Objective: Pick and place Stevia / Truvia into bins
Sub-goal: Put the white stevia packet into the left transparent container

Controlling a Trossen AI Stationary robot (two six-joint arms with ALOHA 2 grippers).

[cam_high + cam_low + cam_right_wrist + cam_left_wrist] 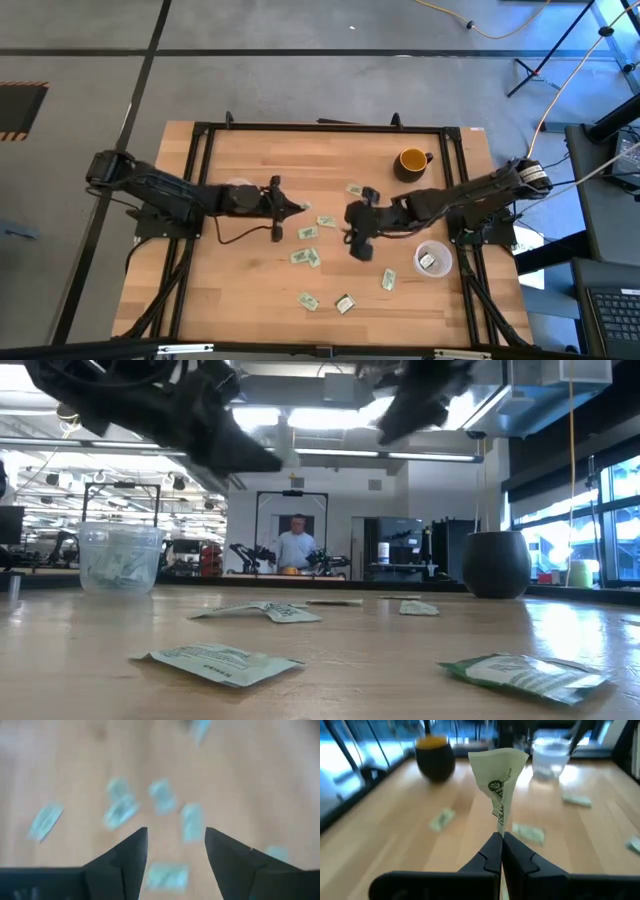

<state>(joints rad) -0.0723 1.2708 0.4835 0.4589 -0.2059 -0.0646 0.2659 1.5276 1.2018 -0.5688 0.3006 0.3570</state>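
High view, left gripper [300,208] pinched closed on one upright packet [499,780] above mid-table, right gripper [352,232] part open and empty over loose packets [306,256], clear cup [433,259] at right, second cup [237,187] beneath left arm.

The worktop [240,290] carries 8 loose packets [308,233] in the high view. 1 more packet [499,780] stands pinched in the left gripper [501,837], which makes 9 that can be counted. There are 2 clear cups: 1 cup [432,258] on the right side and 1 second cup [120,557] partly hidden under the left arm in the high view. Both contain packets too bunched to count. There is 1 yellow-orange mug [412,160]. 2 arms reach in, each with 1 gripper; the right gripper [176,832] holds 0 packets. 1 person [296,546] stands in the room behind.
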